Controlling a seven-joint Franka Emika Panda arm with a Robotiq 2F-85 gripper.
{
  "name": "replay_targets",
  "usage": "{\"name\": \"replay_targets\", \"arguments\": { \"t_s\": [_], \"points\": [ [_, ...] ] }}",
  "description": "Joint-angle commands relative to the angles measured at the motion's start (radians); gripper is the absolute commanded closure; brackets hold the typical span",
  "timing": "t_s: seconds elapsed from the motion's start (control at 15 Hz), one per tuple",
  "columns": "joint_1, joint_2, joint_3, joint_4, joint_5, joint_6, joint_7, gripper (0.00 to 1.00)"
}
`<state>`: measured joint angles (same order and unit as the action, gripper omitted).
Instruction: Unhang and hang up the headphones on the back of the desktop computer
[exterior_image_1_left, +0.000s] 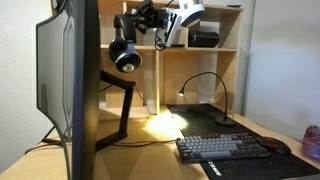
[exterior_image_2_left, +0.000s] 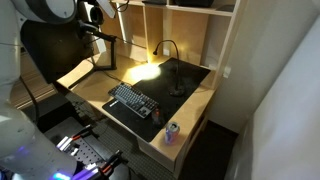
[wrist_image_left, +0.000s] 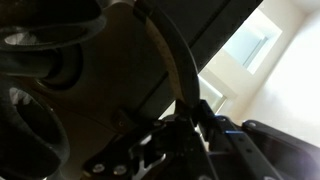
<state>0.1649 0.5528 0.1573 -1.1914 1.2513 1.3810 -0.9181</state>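
As the headphones (exterior_image_1_left: 124, 55) hang just behind the computer (exterior_image_1_left: 75, 80), upper middle in an exterior view, the claw (exterior_image_1_left: 136, 20) juts in from the right, clenched on the top of their headband. The headphones are near upright, with the band up and the earcups down. Their long axis runs top to bottom and leans slightly toward the claw at the top. One earcup turns its silver-grey ring to the camera, and the second sits just beside it, to the left. They hang close by the screen's dark rear edge, above the angled stand (exterior_image_1_left: 122, 110); whether they touch the screen cannot be told. Seen from the wrist, the headband (wrist_image_left: 172, 55) curves from top centre down into the claw (wrist_image_left: 195, 108) at lower centre, and the dark earcups (wrist_image_left: 40, 70) are blurred at left. At lower right in an exterior view, a keyboard (exterior_image_1_left: 223, 148) lies on the desk (exterior_image_1_left: 150, 160), and a gooseneck lamp (exterior_image_1_left: 205, 74) casts a bright pool beside it.
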Motion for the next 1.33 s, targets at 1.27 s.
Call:
{"name": "replay_targets", "arguments": {
  "t_s": [1.27],
  "points": [
    [0.069,0.502,0.117,0.629,-0.010,-0.013,0.286,0.96]
  ]
}}
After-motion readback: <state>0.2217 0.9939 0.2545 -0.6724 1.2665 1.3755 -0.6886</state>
